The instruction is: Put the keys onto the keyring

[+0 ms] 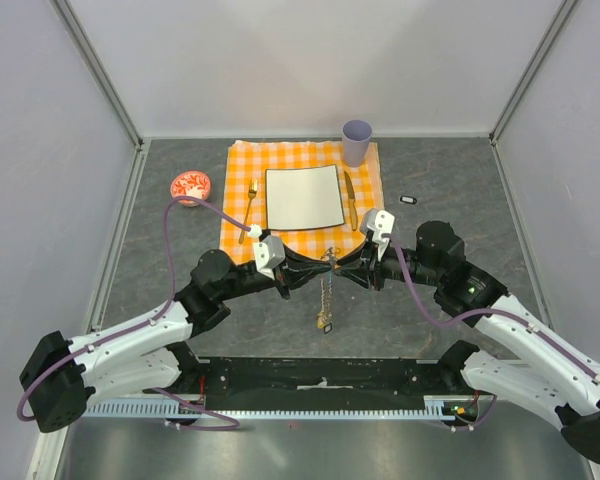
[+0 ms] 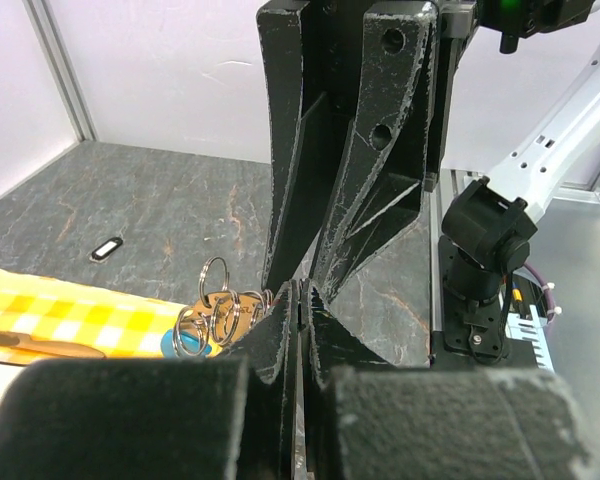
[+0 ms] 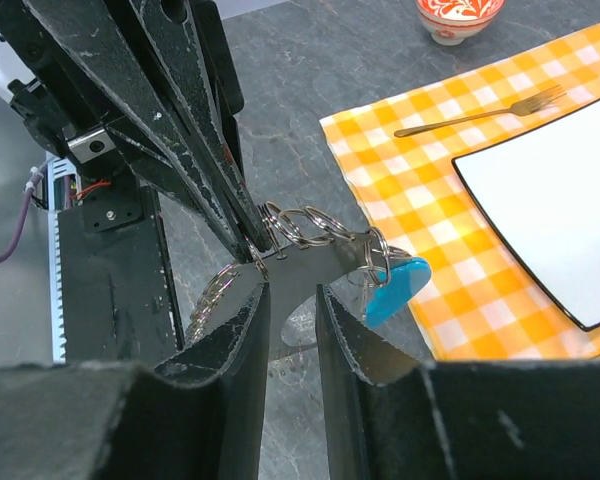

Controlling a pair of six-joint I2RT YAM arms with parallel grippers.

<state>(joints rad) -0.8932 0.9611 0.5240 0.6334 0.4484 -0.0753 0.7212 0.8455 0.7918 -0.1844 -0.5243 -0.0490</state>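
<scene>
Both grippers meet in mid-air just in front of the cloth's near edge. The keyring (image 3: 302, 224) is a cluster of silvery wire rings with a turquoise tag (image 3: 395, 288); it also shows in the left wrist view (image 2: 216, 308) and the top view (image 1: 330, 258). Its chain (image 1: 325, 300) hangs down towards the table. My left gripper (image 2: 302, 300) (image 1: 318, 263) is shut, pinching the ring cluster's edge. My right gripper (image 3: 292, 300) (image 1: 346, 265) is part open at a flat grey key (image 3: 305, 265), against the rings. Other keys are hidden.
An orange checked cloth (image 1: 240, 160) bears a white square plate (image 1: 303, 197), a gold fork (image 1: 250, 205) and a knife (image 1: 350, 200). A lilac cup (image 1: 357, 142) stands behind, a red-and-white bowl (image 1: 190, 185) at left, and a small black item (image 1: 408, 199) at right.
</scene>
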